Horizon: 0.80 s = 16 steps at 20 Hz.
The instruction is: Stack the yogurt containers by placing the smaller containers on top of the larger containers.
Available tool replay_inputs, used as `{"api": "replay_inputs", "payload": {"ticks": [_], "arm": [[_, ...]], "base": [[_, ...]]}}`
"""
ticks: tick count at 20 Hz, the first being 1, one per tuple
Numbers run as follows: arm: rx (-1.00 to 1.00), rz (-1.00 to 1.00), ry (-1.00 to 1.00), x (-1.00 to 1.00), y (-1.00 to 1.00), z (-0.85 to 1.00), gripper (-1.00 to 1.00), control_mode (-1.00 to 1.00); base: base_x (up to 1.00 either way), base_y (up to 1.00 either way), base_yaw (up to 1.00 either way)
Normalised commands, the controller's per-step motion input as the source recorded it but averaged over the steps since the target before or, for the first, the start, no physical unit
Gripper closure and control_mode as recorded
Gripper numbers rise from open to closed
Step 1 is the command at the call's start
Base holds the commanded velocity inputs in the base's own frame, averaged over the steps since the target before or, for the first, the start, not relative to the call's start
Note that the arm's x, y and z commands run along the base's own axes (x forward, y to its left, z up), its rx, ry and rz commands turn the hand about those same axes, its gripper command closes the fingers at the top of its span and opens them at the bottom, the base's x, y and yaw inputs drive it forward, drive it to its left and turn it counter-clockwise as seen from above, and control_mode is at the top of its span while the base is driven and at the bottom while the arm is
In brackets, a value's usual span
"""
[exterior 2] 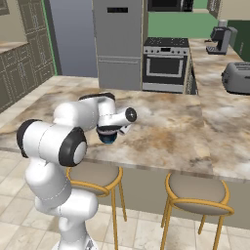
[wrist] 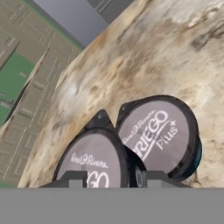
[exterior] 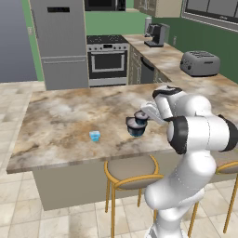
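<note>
Left base view: the white arm reaches over the marble counter (exterior: 60, 116), its gripper (exterior: 142, 116) poised at the near edge above two dark-blue tubs. The smaller tub (exterior: 141, 115) sits high, right at the fingers and above the rim of the larger tub (exterior: 135, 127), which stands on the counter near its front edge; whether the two tubs touch cannot be told from here. The tiny light-blue cup (exterior: 95, 136) stands alone on the counter, well apart to the left of the pair. A gold-framed stool (exterior: 131, 173) stands under the counter edge below the tubs; a toaster (exterior: 200, 63) sits on the far counter, an oven (exterior: 108, 60) beyond. Right base view: the arm's forearm covers most of the tubs; just the blue lower wall of the larger tub (exterior 2: 107, 137) peeks out beneath the hand, at the counter's near edge. Hand view: two pale grey printed lids lie side by side, overlapping in the picture. The nearer lid, the smaller tub (wrist: 94, 164), lies between the dark finger tips (wrist: 74, 178), and the jaws stand narrowed against its sides, gripping it. The larger tub (wrist: 159, 131) lies just beyond, on the counter.
</note>
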Motion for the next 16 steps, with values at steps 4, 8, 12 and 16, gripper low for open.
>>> {"api": "replay_inputs", "payload": {"ticks": [4,8,12,16], "arm": [[0.00,0.00,0.00,0.20,0.00,-0.09,1.00,-1.00],[0.00,0.00,0.00,0.24,0.00,-0.11,1.00,-1.00],[0.00,0.00,0.00,0.16,0.00,-0.18,1.00,-1.00],[0.00,0.00,0.00,0.18,0.00,-0.20,1.00,-1.00]], "base": [[0.00,0.00,0.00],[0.00,0.00,0.00],[0.00,0.00,0.00],[0.00,0.00,0.00]]}}
